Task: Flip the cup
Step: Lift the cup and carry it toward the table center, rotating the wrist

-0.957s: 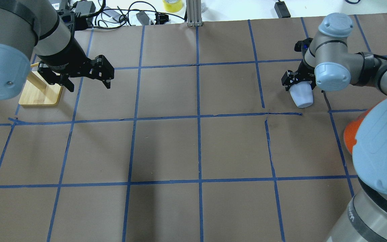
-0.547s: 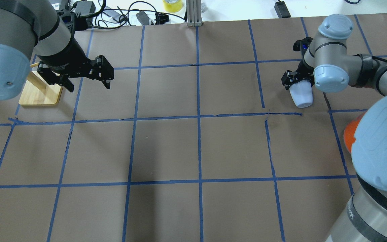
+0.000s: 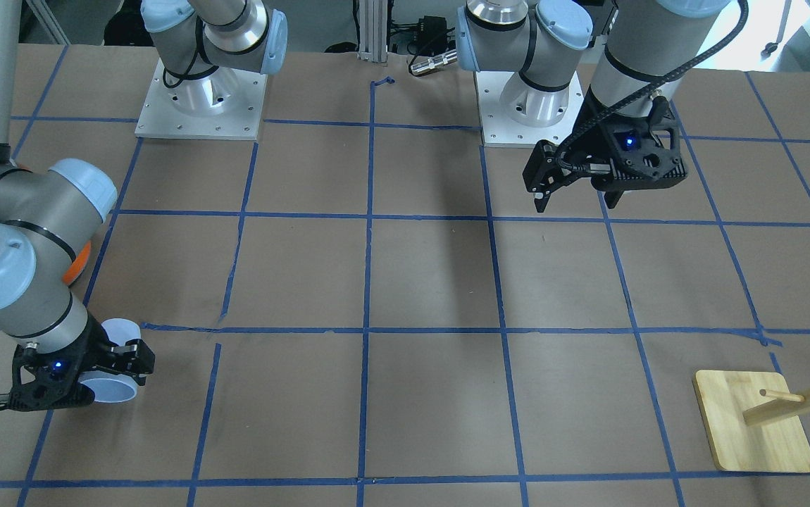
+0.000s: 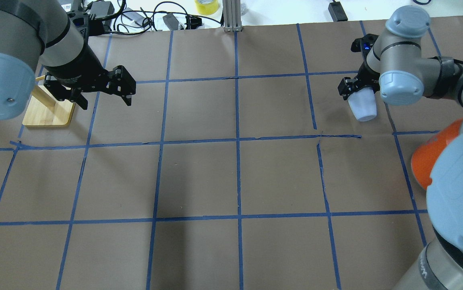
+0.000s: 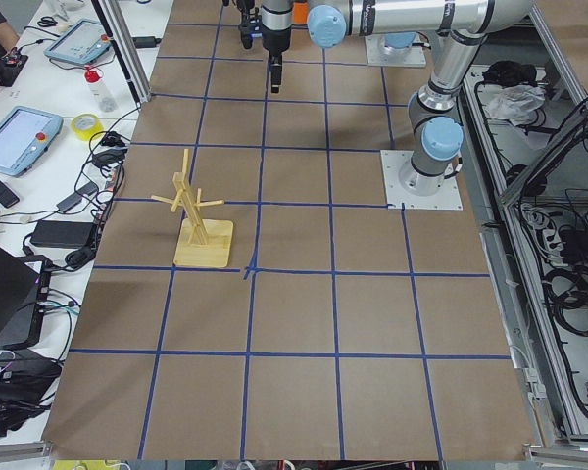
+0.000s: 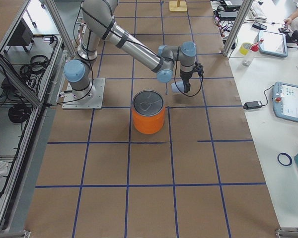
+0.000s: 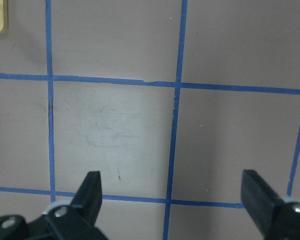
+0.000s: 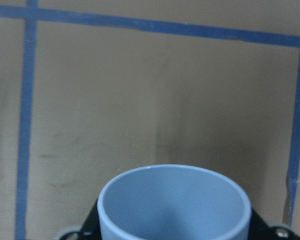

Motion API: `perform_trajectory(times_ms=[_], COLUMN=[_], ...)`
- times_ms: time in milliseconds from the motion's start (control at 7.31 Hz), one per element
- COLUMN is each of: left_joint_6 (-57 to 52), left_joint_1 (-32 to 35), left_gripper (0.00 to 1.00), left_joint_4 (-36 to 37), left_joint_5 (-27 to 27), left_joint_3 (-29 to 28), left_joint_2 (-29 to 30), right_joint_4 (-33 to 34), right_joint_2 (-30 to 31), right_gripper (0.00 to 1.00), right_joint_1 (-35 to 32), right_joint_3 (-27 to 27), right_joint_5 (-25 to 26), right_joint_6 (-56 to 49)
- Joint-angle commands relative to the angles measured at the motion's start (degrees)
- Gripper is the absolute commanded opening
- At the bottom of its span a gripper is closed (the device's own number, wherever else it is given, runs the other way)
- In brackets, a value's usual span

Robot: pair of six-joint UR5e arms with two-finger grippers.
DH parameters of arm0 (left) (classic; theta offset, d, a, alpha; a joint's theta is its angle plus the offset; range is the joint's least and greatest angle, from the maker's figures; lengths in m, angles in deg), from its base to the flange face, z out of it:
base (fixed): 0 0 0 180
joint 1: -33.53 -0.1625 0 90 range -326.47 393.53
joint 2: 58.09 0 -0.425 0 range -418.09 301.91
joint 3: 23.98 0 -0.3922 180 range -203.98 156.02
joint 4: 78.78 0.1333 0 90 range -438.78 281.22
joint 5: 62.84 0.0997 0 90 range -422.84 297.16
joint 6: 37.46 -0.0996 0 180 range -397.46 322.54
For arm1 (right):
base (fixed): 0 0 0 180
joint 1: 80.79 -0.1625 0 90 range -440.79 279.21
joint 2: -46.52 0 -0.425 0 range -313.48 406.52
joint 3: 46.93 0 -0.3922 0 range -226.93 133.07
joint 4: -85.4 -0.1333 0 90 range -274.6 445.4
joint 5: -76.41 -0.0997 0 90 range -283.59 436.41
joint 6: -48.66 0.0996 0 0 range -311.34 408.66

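The cup (image 4: 362, 108) is a small pale blue-white tumbler, held tilted just above the brown paper at the far right. My right gripper (image 4: 356, 93) is shut on its sides. The right wrist view shows the cup's bluish inside and round rim (image 8: 174, 205) between the fingers. It also shows in the front view (image 3: 113, 366) and the right side view (image 6: 176, 88). My left gripper (image 4: 106, 101) is open and empty, hovering over the table's far left; its two fingers (image 7: 92, 187) stand wide apart over bare paper.
A large orange can (image 4: 430, 161) with a silver lid (image 6: 149, 103) stands near the right arm's base. A wooden peg rack (image 4: 48, 108) on a square base stands at the far left. Blue tape lines grid the paper.
My right gripper has carried the cup a little farther from the robot and slightly to the right, uncovering more of the orange can. My left arm has not moved.
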Motion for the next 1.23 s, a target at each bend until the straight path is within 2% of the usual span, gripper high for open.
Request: perform_trajectory(times_ms=[0,137,274,547,684,1094], left_joint_6=[0.0,-0.3,-3.7,-4.4,-4.5,-4.8], left_joint_1=[-0.2,-0.3,-0.7,-3.2,-4.9,-8.2], left_gripper=[1.0,1.0,1.0,1.0,1.0,1.0], left_joint_4=[0.3,0.3,0.2,-0.2,-0.2,-0.2], left_joint_5=[-0.4,-0.2,-0.9,-1.3,-3.4,-3.1], left_joint_3=[-0.7,-0.7,-0.6,-0.7,-0.7,-0.7], left_joint_2=[-0.1,-0.1,0.1,0.1,0.1,0.1], right_joint_4=[0.1,-0.1,0.2,0.9,2.0,2.3], right_joint_2=[6.1,7.9,8.2,6.5,6.6,4.8], right_gripper=[0.0,0.0,0.0,0.0,0.0,0.0], right_joint_1=[-6.0,-8.1,-13.7,-26.7,-27.9,-28.6], right_joint_3=[0.6,0.8,0.3,0.7,0.1,-0.8], right_joint_5=[-8.0,-8.1,-6.6,3.5,3.3,-4.4], right_joint_6=[-2.5,-2.9,-3.2,-4.6,-10.1,-29.0])
